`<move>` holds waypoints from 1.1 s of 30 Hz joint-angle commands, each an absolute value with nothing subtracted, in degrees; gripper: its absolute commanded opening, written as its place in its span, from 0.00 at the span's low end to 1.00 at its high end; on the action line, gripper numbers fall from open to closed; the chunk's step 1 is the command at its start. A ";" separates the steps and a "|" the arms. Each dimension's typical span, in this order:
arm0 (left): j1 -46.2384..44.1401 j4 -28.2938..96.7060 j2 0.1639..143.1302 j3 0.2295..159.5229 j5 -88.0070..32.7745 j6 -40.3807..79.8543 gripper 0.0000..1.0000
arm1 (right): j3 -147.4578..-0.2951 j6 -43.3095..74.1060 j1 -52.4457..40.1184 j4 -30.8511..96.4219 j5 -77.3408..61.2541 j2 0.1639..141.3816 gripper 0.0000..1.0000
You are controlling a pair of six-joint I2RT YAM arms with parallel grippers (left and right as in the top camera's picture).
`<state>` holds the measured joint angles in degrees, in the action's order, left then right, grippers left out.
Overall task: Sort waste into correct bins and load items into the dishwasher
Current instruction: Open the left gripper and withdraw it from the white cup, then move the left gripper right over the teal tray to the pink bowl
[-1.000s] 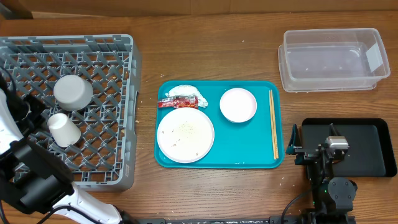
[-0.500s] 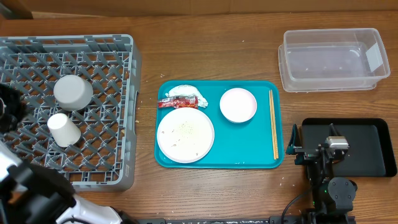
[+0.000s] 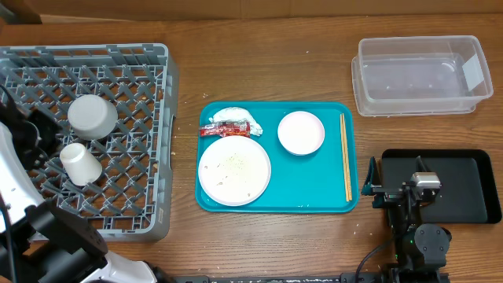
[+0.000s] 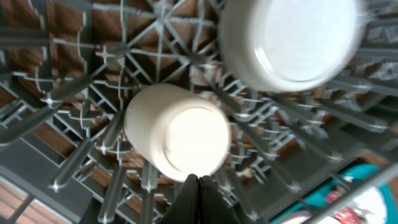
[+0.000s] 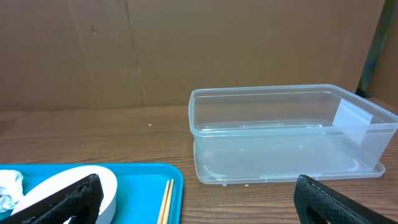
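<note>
The grey dish rack (image 3: pixel 134 196) at the left holds an upturned pale bowl (image 3: pixel 92 115) and a white cup (image 3: pixel 81 163). My left gripper (image 3: pixel 31 141) hovers over the rack's left side. In the left wrist view its fingers (image 4: pixel 198 199) are shut and empty, just below the cup (image 4: pixel 177 137) and bowl (image 4: pixel 289 40). The teal tray (image 3: pixel 314 181) carries a tissue (image 3: pixel 232 115), a red wrapper (image 3: pixel 224 130), a plate (image 3: pixel 234 170) with rice grains, a small white bowl (image 3: pixel 301 132) and chopsticks (image 3: pixel 345 157). My right gripper (image 3: pixel 397 169) is open and empty.
The clear tub (image 3: pixel 420 75) stands at the far right, and it also shows in the right wrist view (image 5: pixel 280 137). The black tray (image 3: pixel 471 185) lies under my right arm. A cardboard wall backs the table.
My left arm swung out toward the left edge and came back over the rack's left side. The cup, the bowl and the right arm have not moved.
</note>
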<state>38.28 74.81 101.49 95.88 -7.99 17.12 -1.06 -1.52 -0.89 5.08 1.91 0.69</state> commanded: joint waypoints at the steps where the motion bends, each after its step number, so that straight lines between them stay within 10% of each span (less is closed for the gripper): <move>1: 38.61 72.18 101.91 92.14 -5.76 15.77 0.04 | -0.47 -1.76 -1.28 4.67 2.33 0.19 0.99; 21: 38.61 69.95 101.86 84.66 -2.24 16.91 0.04 | -0.45 -1.76 -1.28 4.67 2.33 0.19 1.00; 33: 38.61 84.23 101.51 112.86 -25.65 16.88 0.04 | -0.47 -1.76 -1.28 4.67 2.33 0.19 1.00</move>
